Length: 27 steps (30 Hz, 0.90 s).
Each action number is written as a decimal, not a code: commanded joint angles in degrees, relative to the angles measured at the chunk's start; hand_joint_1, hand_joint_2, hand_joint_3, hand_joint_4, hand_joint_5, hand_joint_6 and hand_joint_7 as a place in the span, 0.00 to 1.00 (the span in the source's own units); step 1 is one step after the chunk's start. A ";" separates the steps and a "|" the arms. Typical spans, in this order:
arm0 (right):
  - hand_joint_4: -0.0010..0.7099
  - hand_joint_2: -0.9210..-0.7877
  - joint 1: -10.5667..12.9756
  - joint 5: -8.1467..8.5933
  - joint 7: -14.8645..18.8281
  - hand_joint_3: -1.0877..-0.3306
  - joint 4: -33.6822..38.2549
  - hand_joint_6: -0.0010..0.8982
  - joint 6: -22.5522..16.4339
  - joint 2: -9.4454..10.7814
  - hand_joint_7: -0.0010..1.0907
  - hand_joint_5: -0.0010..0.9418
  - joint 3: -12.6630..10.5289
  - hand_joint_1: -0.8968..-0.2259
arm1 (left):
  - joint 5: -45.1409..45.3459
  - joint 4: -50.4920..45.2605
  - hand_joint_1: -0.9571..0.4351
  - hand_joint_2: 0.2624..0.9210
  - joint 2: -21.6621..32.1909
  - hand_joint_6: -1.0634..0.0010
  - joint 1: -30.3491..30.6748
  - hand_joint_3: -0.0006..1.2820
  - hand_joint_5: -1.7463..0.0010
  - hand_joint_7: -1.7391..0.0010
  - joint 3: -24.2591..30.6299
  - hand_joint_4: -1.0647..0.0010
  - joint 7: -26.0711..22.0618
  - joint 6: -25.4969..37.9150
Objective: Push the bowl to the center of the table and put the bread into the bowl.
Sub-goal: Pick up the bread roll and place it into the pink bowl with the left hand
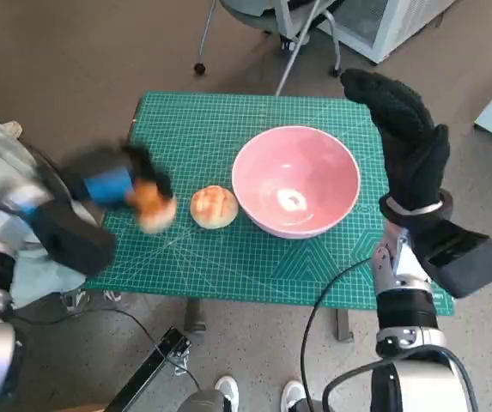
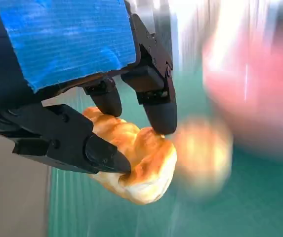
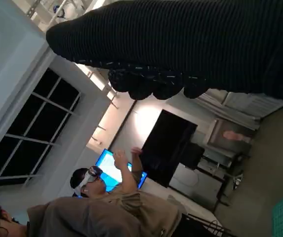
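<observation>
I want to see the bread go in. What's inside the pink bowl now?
Nothing yet: the pink bowl shows only a shiny glare inside. One bread roll lies beside it; the left hand holds another.

Head view: even, bright overhead light, with a white glare patch inside the bowl [image 1: 295,180]. The left hand [image 1: 112,184] and the bread [image 1: 153,206] it holds are smeared by motion blur; the counter [image 1: 228,257] is sharp. Straight edges bow toward the frame borders. Left wrist view: hand and bread sharp, background streaked and blurred. Right wrist view: dim, with the right hand [image 3: 181,44] silhouetted against bright ceiling lamps.
</observation>
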 commanded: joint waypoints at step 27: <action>0.52 0.00 2.54 2.85 2.11 0.57 -1.47 0.06 0.24 -0.37 0.68 0.00 -1.39 0.45 | 4.27 6.55 0.69 1.00 -23.32 0.34 -17.75 0.05 0.35 0.32 -4.40 0.41 4.76 9.12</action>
